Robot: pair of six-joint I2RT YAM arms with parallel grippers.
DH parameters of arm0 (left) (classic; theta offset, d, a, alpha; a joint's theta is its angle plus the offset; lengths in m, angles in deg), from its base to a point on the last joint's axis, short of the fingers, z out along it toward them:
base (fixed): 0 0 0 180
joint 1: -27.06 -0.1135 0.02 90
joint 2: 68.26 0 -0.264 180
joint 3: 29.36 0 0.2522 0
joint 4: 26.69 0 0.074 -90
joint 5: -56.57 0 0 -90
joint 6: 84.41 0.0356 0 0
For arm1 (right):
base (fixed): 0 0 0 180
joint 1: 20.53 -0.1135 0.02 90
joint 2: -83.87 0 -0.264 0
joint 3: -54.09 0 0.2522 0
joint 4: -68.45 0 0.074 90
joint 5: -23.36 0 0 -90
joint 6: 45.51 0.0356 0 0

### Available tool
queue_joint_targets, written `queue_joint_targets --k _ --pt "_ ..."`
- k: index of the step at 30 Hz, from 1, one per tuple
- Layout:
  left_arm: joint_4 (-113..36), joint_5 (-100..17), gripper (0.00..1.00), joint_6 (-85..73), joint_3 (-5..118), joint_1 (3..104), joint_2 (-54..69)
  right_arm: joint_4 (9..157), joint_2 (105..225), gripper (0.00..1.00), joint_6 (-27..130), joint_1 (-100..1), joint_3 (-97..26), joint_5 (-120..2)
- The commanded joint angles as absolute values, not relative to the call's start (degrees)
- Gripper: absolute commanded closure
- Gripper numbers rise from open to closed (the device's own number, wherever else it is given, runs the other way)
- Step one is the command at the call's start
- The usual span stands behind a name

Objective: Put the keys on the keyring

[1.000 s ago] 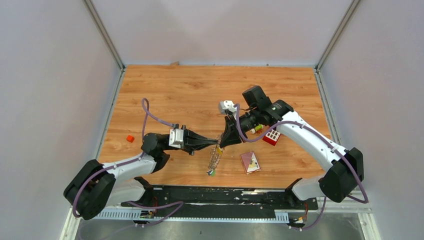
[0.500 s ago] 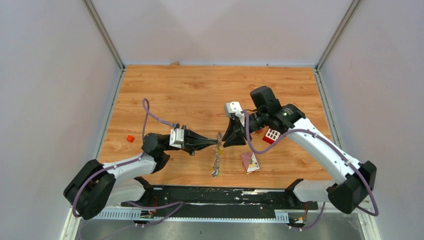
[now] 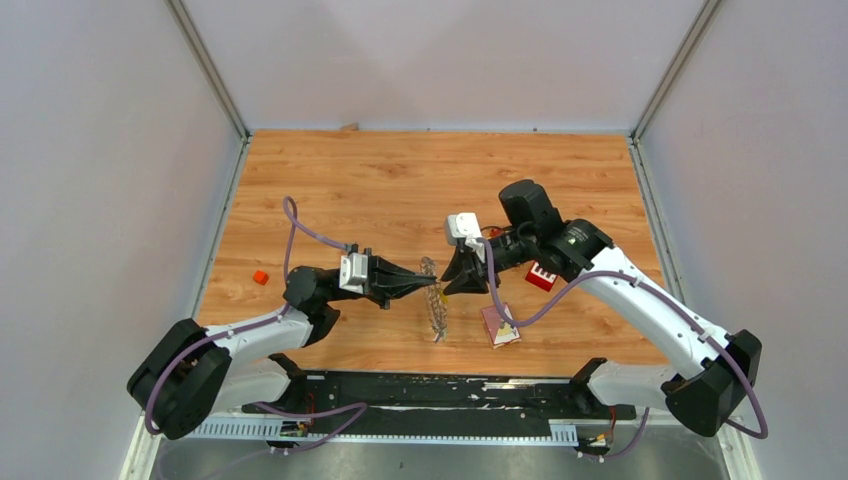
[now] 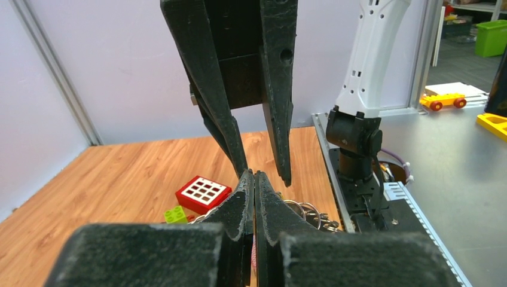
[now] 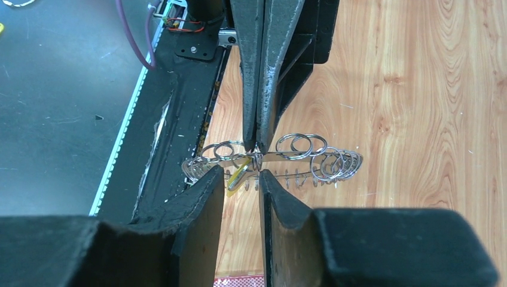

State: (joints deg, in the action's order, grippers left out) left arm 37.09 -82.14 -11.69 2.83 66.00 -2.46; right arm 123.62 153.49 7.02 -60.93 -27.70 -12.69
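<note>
Jaws of the left gripper (image 3: 430, 284) are clenched on the keyring (image 3: 435, 312), a wire ring of grey keys hanging below its tips above the wooden tabletop (image 3: 340, 180), a yellow-tagged key (image 5: 238, 173) among them. Facing it tip to tip, the right gripper (image 3: 447, 285) has its jaws parted, just beside the ring. A red block with white buttons (image 4: 203, 192) lies farther right.

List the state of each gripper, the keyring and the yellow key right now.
left gripper: shut on the keyring.
right gripper: open a little, jaws apart at the keyring, not closed on it.
keyring: pinched between the left gripper's tips.
yellow key: among the keyring's loops; threaded or not, cannot tell.
red block: lying flat, untouched.
</note>
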Motion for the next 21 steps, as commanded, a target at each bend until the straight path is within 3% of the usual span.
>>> queue_joint_targets --k 1,11,21 --pt "40.0 -80.6 1.0 -12.0 3.4 66.2 -2.5 120.1 153.5 0.71 7.8 -61.7 -28.0 -15.1" --pt "39.9 -80.7 1.0 -12.1 3.3 66.2 -2.4 117.8 153.5 0.73 9.7 -62.1 -27.8 -15.4" --pt "39.8 -80.6 1.0 -12.0 3.2 66.2 -2.7 116.8 153.1 1.0 9.3 -62.5 -26.8 -16.6"
